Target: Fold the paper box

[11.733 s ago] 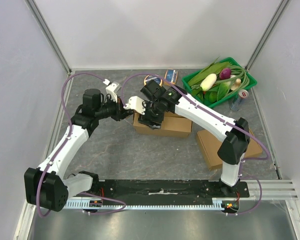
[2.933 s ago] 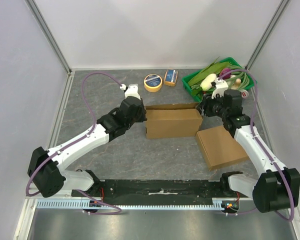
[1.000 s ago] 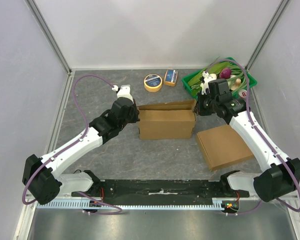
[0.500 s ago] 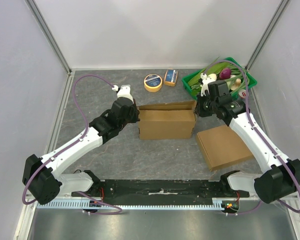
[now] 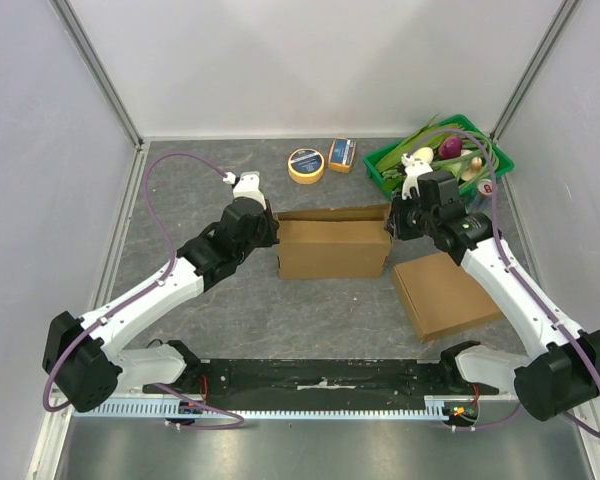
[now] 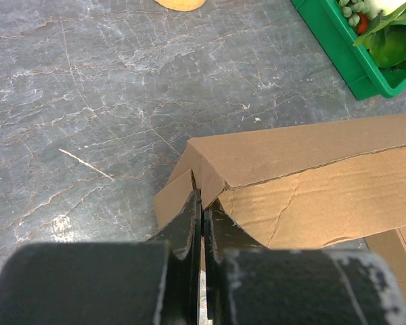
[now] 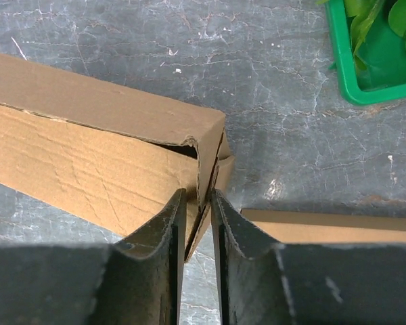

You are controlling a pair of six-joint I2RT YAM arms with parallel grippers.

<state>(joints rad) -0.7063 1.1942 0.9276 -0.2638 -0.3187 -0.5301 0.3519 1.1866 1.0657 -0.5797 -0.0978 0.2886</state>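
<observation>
Bracing the paper box [image 5: 332, 248] from both ends, mid-desk [image 5: 230, 330]. It lies long side across, one end at 9 o'clock and the other at 3 o'clock. My left fingers [image 6: 203, 198] are together, tips set against the 9 o'clock end right at the corner where the small end flap hangs out. I cannot tell whether any card is nipped between them. Judgement: this end is held as an anchor so the box does not skid while the other end is worked. My right fingers [image 7: 198, 195] stand slightly apart at the 3 o'clock end, straddling the raw edge of the end flap, with a gap showing on each side, so no clamp there. The long top panel lies down but sits proud at that corner, with a dark slot under it. The end flaps are not tucked, so the fold looks unfinished. A second flat carton [image 5: 448, 293] lies at 4 o'clock, the green tray [image 5: 500, 160] at 1 o'clock and a tape roll [image 5: 306, 164] at 12 o'clock, all apart from the box.
</observation>
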